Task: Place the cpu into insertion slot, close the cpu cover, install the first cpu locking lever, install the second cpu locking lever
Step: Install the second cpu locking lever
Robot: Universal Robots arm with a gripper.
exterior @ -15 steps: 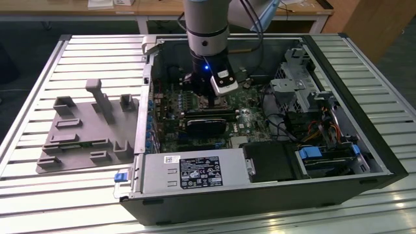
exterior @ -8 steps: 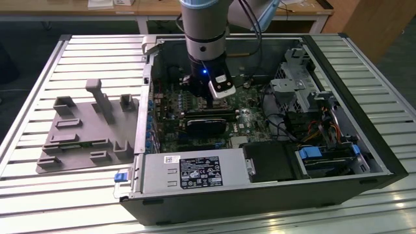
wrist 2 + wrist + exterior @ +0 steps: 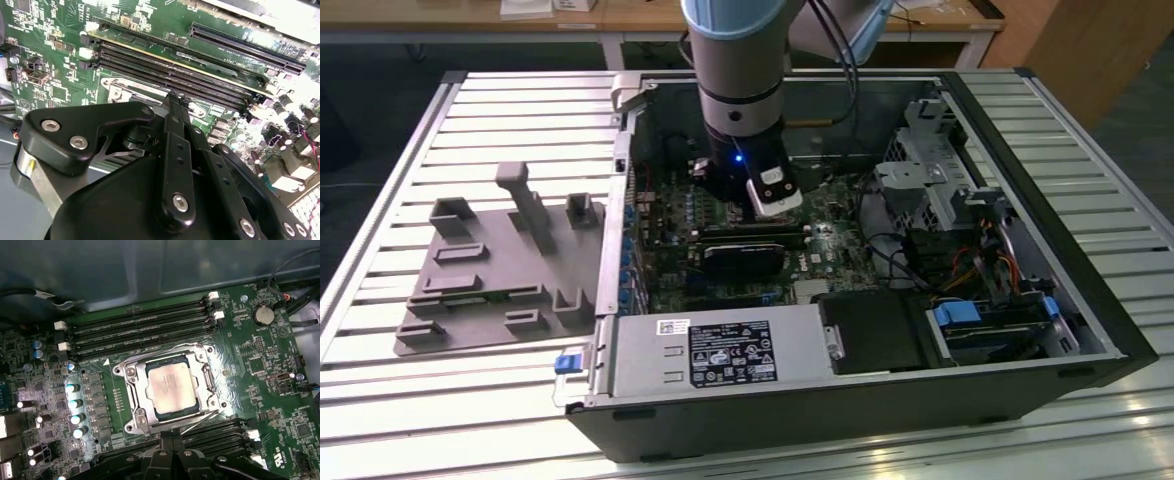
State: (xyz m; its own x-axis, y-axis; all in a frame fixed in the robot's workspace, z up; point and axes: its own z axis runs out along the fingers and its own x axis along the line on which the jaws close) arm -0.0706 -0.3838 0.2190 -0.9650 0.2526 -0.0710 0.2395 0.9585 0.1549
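Item: cpu (image 3: 170,386), seated in insertion slot (image 3: 150,412); cpu cover (image 3: 136,390) lies closed around it. Pincer (image 3: 172,100): fingers together, holding nothing, just beside the socket. Step in hand, by judgement: locking levers; calls for hooking one thin lever (image 3: 202,421) under its catch.

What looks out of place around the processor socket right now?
Nothing stands out. In the first wrist view the cpu sits square in the insertion slot, with the cpu cover lying flat around it. No damage shows on the green board.

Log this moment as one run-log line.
cpu: seated in insertion slot | cpu cover: closed over cpu | gripper: beside socket, holding nothing visible
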